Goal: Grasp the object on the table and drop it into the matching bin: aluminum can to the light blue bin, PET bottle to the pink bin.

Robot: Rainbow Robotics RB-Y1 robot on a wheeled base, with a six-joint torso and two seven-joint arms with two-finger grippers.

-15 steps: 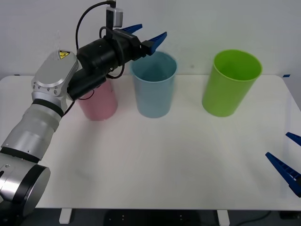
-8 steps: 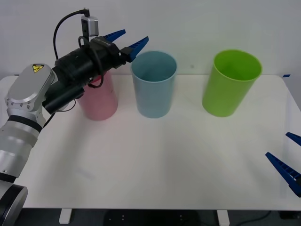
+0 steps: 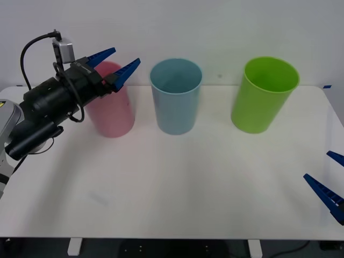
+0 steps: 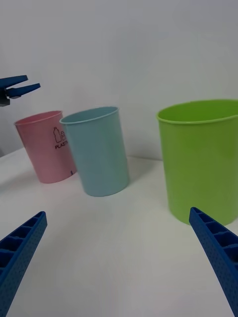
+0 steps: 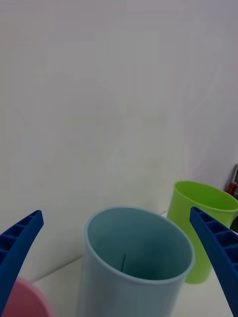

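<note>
Since one second ago the left arm has drawn back toward the left side, and its left claw (image 3: 114,62) has left the place above the rim of the light blue bin (image 3: 175,97); it now hangs in the air in front of the upper part of the pink bin (image 3: 113,115). Nothing else has changed place.

From large to small: the white surface (image 3: 177,188) is the largest thing. Three bins stand in a row along its far edge: the pink bin toward the far left corner, the light blue bin close beside it near the middle of the far edge, and the lime green bin (image 3: 263,94) toward the far right corner, well apart from the blue one. The pink bin carries a small black bottle mark and lettering (image 4: 59,141).

The left claw has its two blue fingers wide apart and holds nothing. The right claw (image 3: 332,180) waits low at the right edge of the surface, also wide open and empty.

I cannot see the can anywhere on the surface or in a claw; inside the light blue bin (image 5: 136,262) I see no can.
</note>
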